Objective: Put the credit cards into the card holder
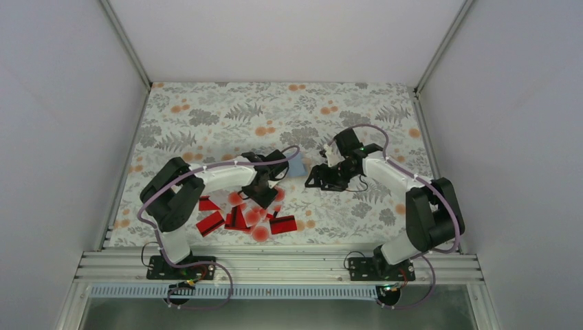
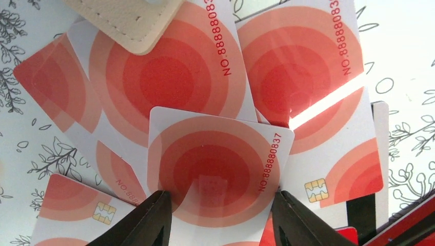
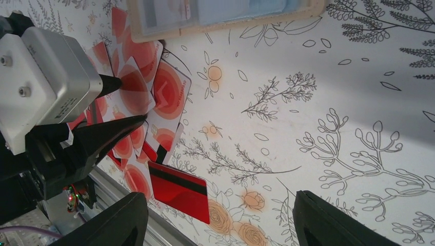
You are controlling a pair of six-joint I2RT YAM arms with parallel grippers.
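Observation:
Several credit cards point(image 1: 244, 216) lie piled on the floral table, red with a black stripe and white with red dots. My left gripper point(image 1: 265, 191) is over the pile. In the left wrist view it point(image 2: 220, 197) is half open over a white red-dot card point(image 2: 215, 164) above the other cards point(image 2: 308, 66). The tan card holder point(image 1: 295, 166) lies open just beyond, blue-grey inside; one corner point(image 2: 133, 20) shows in the left wrist view. My right gripper point(image 1: 318, 179) is open and empty to the holder's right point(image 3: 220, 197). The holder point(image 3: 225, 15) and a red striped card point(image 3: 179, 189) show there.
The left arm's grey wrist housing point(image 3: 46, 82) and dark fingers point(image 3: 110, 134) fill the left of the right wrist view. A metal rail point(image 1: 275, 265) runs along the table's near edge, close to the cards. White walls enclose the table on three sides.

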